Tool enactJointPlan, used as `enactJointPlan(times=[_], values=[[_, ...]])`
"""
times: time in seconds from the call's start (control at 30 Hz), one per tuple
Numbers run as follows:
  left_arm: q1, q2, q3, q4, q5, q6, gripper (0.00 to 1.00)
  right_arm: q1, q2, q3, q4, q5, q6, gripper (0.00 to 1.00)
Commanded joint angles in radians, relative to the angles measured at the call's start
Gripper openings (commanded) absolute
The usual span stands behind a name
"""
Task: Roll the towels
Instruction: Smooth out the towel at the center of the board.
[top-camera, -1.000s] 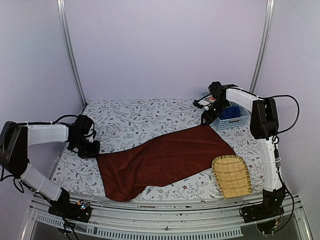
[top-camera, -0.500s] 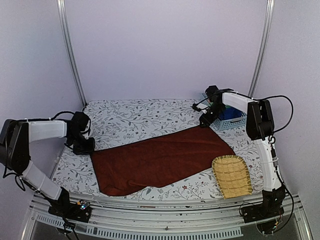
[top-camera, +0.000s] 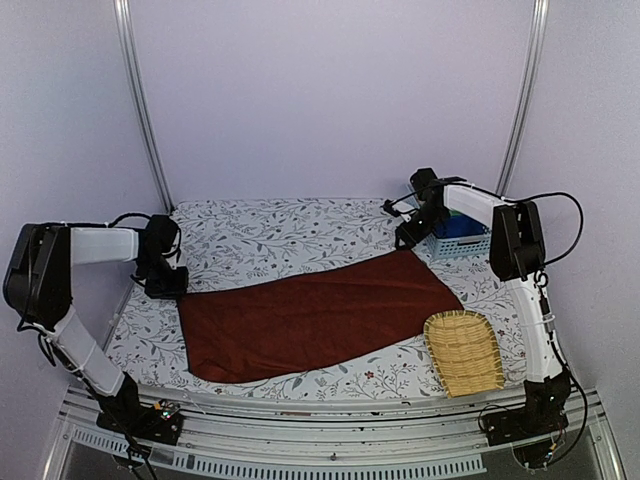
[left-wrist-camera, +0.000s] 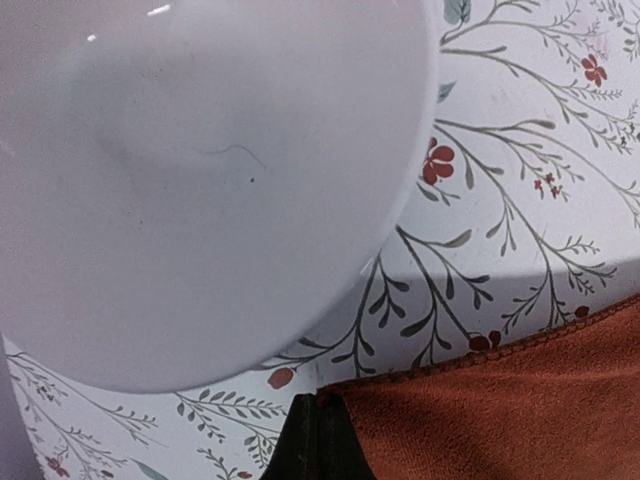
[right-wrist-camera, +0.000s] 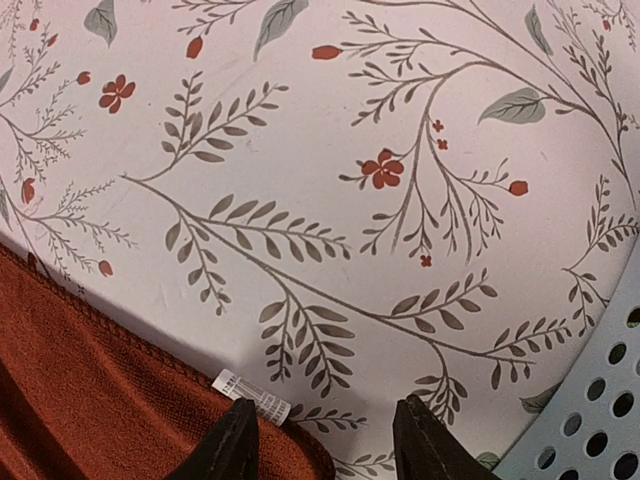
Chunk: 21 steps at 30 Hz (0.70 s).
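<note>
The dark reddish-brown towel lies spread flat across the middle of the table. My left gripper is shut on its far left corner; in the left wrist view the fingers pinch the hemmed corner of that towel. My right gripper hovers open over the far right corner. In the right wrist view the right gripper has nothing in it, and the towel with its white label ends beside the left finger. A royal blue towel sits bundled in the basket.
A light-blue perforated basket stands at the back right, its rim close to my right fingers. A woven wicker tray lies at the front right, touching the towel's edge. A white rounded arm part blocks much of the left wrist view.
My left gripper pulled the towel's left corner back and leftward, flattening the bunched cloth into a wide sheet. The right gripper's jaws widened slightly and stay at the far right corner.
</note>
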Motion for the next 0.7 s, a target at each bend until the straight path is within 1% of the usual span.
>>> enactJointPlan(times=[0.0, 0.27, 0.53, 0.67], values=[[0.016, 0.012, 0.028, -0.005, 0.000, 0.030, 0.00, -0.006, 0.059, 0.021, 0.004, -0.048, 0.030, 0.48], [0.017, 0.017, 0.029, -0.001, -0.008, 0.037, 0.00, -0.018, 0.052, 0.012, -0.053, -0.074, 0.018, 0.38], [0.020, 0.009, 0.027, -0.001, -0.013, 0.044, 0.00, -0.020, 0.056, 0.001, -0.103, -0.075, -0.003, 0.41], [0.021, 0.011, 0.029, -0.001, 0.001, 0.047, 0.00, -0.020, 0.059, -0.003, -0.123, -0.072, -0.008, 0.41]])
